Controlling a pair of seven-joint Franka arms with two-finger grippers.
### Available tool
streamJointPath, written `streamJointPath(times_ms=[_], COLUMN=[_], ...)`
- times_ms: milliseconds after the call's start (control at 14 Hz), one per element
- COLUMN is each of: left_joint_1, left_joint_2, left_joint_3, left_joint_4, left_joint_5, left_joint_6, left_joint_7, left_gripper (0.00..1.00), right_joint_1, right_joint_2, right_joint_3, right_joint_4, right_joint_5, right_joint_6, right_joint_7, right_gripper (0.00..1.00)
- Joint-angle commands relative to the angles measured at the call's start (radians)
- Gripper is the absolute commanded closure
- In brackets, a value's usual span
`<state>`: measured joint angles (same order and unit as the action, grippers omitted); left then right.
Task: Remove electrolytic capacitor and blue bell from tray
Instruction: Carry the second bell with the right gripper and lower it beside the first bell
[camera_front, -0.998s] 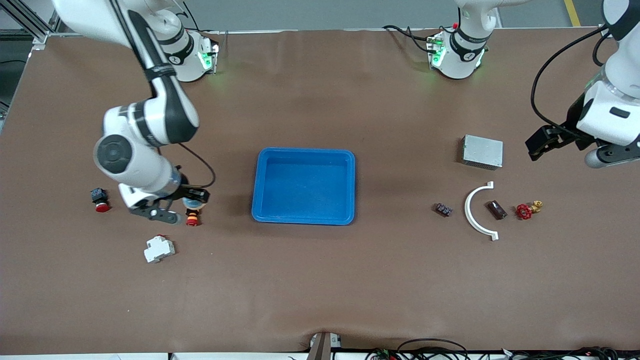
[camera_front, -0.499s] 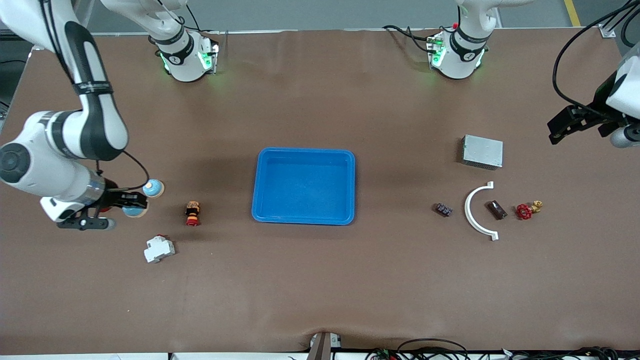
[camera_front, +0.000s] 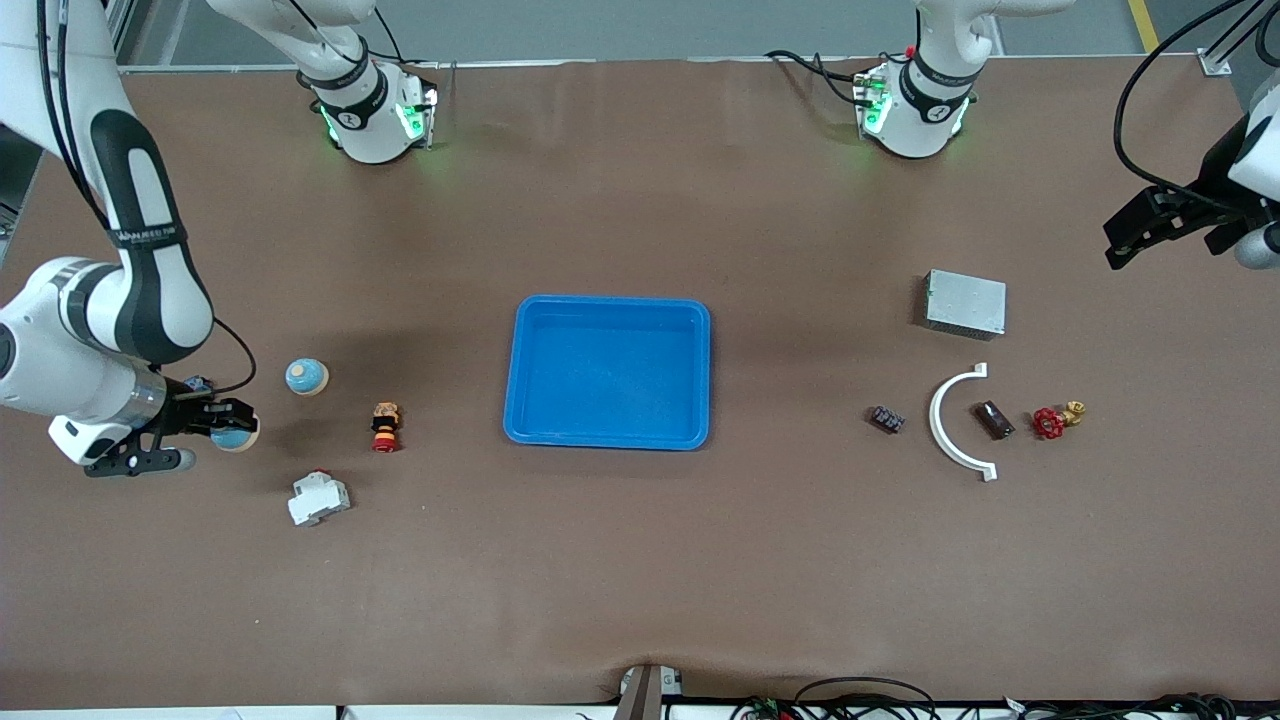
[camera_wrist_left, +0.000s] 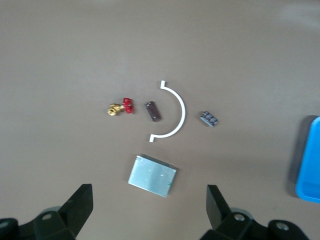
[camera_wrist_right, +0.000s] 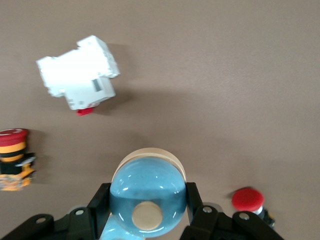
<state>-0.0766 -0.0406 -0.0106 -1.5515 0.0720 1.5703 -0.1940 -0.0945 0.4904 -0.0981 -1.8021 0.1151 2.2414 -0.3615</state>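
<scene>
Near the table's edge at the right arm's end, the blue bell (camera_front: 236, 436) sits clamped in my right gripper (camera_front: 222, 418). My left gripper (camera_front: 1140, 232) hangs spread wide over the opposite end, above the grey box (camera_front: 964, 303).

No text can be read — not on any part, arm or tray.

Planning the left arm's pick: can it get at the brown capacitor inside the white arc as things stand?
Probably yes. The capacitor lies apart from the arc and the red valve, nothing over it, and the left arm's jaws hang open above that end.
</scene>
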Motion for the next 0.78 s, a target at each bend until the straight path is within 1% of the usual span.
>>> streamJointPath(times_ms=[0, 285, 713], left_joint_1=[0.003, 0.003, 0.001], left_joint_2=[-0.024, -0.025, -0.038], left_joint_3=[0.014, 0.009, 0.008], left_joint_4=[-0.013, -0.010, -0.012], left_joint_5=[-0.040, -0.041, -0.040], left_joint_6=[-0.009, -0.021, -0.035], left_joint_7=[0.036, 0.039, 0.039], left_gripper=[0.00, 0.00, 0.00], right_joint_1=[-0.037, -0.054, -0.096], right_joint_2=[0.079, 0.132, 0.174], right_joint_3=[0.020, 0.020, 0.018], right_joint_4=[0.092, 0.132, 0.152], right_joint_5=[0.020, 0.006, 0.000], right_joint_6=[-0.014, -0.012, -0.005], right_joint_7=[-0.057, -0.105, -0.195], right_gripper=[1.00, 1.00, 1.00])
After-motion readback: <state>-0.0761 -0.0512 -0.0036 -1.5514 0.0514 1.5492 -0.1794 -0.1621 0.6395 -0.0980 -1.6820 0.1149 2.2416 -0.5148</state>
